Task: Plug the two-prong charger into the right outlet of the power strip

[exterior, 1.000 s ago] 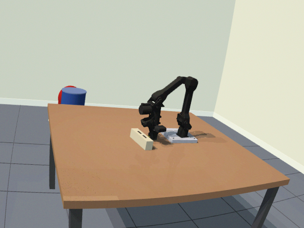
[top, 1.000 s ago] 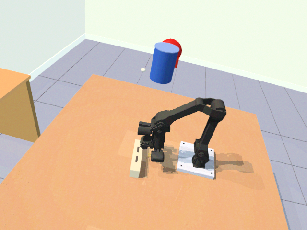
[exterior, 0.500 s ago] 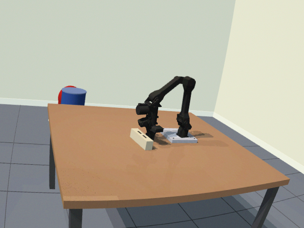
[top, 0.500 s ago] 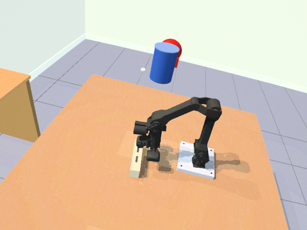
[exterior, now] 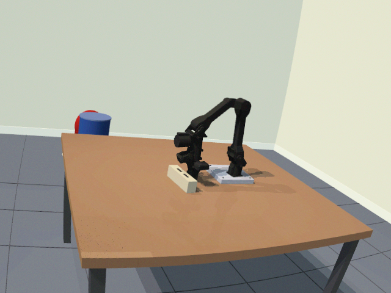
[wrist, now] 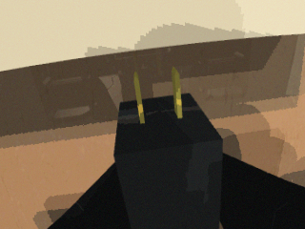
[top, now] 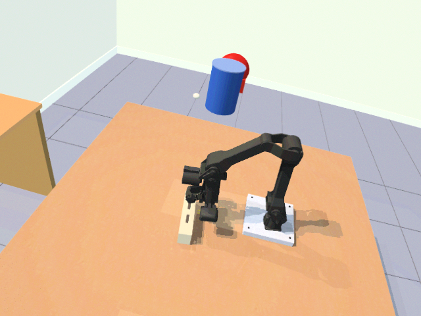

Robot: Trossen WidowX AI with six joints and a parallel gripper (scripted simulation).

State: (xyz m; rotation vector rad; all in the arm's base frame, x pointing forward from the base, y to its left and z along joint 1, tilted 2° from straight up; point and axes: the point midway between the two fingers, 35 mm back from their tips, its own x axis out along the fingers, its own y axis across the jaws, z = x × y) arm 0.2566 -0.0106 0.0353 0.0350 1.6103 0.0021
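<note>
The cream power strip [top: 184,229] [exterior: 180,182] lies on the table with two dark slots in its top. It fills the top of the wrist view [wrist: 71,29]. My gripper [top: 203,210] [exterior: 193,174] [wrist: 164,161] points down and is shut on the black charger [wrist: 167,186], close beside the strip's robot-side long face. Two gold prongs [wrist: 178,97] stick out of the charger toward the strip in the wrist view. Both prongs are outside the slots. In the top and exterior views the charger is mostly hidden against the dark fingers; a speck of the prongs [top: 198,211] shows in the top view.
The arm's white base plate [top: 251,228] [exterior: 236,181] is bolted to the wooden table [top: 112,210] [exterior: 220,220], on the other side of my gripper from the strip. A blue cylinder [top: 224,88] [exterior: 94,126] and a red shape [top: 245,69] [exterior: 77,126] show beyond the table's edge.
</note>
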